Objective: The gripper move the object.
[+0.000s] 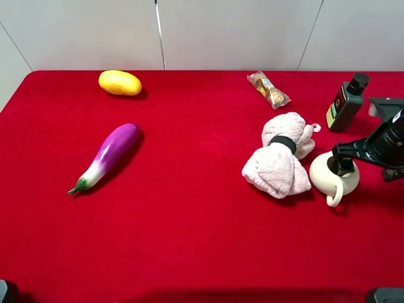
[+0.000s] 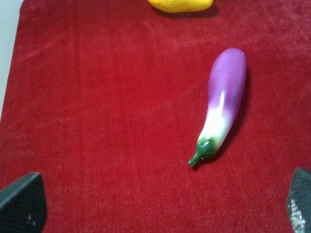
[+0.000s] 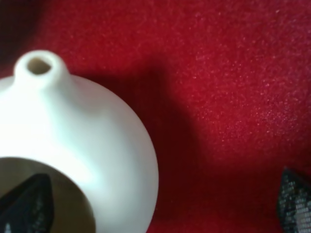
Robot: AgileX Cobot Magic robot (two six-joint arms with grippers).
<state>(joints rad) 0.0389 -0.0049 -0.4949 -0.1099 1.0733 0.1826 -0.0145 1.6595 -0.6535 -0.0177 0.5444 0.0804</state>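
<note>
The cream-white pitcher [image 1: 331,177] stands upright on the red cloth at the right, its looped handle toward the front, just right of the pink towel. My right gripper [image 1: 344,161] is over it and open. In the right wrist view, one finger [image 3: 26,199] reaches into the mouth of the pitcher [image 3: 97,131], whose small spout points away. The other finger [image 3: 294,199] is outside, well apart from its wall. The right gripper [image 3: 160,194] grips nothing. My left gripper [image 2: 160,204] is open and empty above the cloth near the eggplant.
A pink rolled towel [image 1: 281,158] lies against the pitcher's left side. A dark bottle [image 1: 346,102] and a snack packet [image 1: 269,89] stand behind. A purple eggplant [image 1: 107,156] [image 2: 223,102] and a yellow fruit [image 1: 120,83] [image 2: 180,5] lie at the left.
</note>
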